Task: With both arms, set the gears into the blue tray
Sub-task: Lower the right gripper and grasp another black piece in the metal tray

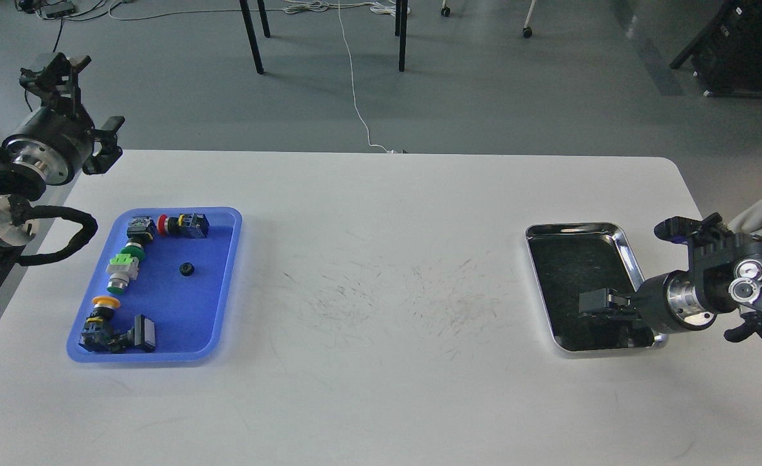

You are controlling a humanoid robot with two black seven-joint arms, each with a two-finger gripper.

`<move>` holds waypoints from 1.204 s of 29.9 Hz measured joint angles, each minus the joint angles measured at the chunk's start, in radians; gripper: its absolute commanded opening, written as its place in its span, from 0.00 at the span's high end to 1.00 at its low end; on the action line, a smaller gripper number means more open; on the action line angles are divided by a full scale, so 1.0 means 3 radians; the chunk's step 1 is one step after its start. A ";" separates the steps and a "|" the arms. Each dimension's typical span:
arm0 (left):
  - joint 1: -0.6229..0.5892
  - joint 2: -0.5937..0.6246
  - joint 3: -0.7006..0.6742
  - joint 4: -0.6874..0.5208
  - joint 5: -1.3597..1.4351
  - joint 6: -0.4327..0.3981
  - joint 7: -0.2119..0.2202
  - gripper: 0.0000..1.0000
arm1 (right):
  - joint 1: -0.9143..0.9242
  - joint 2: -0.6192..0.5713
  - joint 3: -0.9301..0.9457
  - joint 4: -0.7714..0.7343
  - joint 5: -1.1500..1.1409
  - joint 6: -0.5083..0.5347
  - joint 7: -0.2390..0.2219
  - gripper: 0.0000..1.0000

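The blue tray (224, 259) lies at the table's left. One small black gear (187, 269) rests on its bare middle, with several coloured push-button switches (123, 268) along its left and far sides. My left gripper (80, 103) hangs beyond the table's far left corner, behind the tray, with its fingers spread and nothing between them. My right gripper (589, 304) reaches in from the right, low over the near part of the silver tray (575, 228). It is dark against the tray's dark floor, so its fingers cannot be told apart. I can make out no gear under it.
The white table (381, 213) has faint black scuff marks in its middle, between the two trays. Black chair legs (251, 35) and a white cable (355, 97) are on the floor beyond the far edge.
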 measured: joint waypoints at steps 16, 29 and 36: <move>0.0000 -0.0004 0.0003 0.0002 0.0006 0.0006 -0.0013 0.02 | 0.0152 0.0077 -0.0206 -0.0076 -0.0003 0.0000 0.0002 0.40; 0.0000 -0.0009 0.0003 0.0017 0.0006 0.0007 -0.0014 0.02 | 0.0185 0.0203 -0.0294 -0.0241 -0.0074 0.0000 0.0001 0.62; 0.0001 -0.0019 0.0003 0.0029 0.0006 0.0008 -0.0014 0.02 | 0.0190 0.0209 -0.0297 -0.0279 -0.0075 0.0000 0.0000 0.96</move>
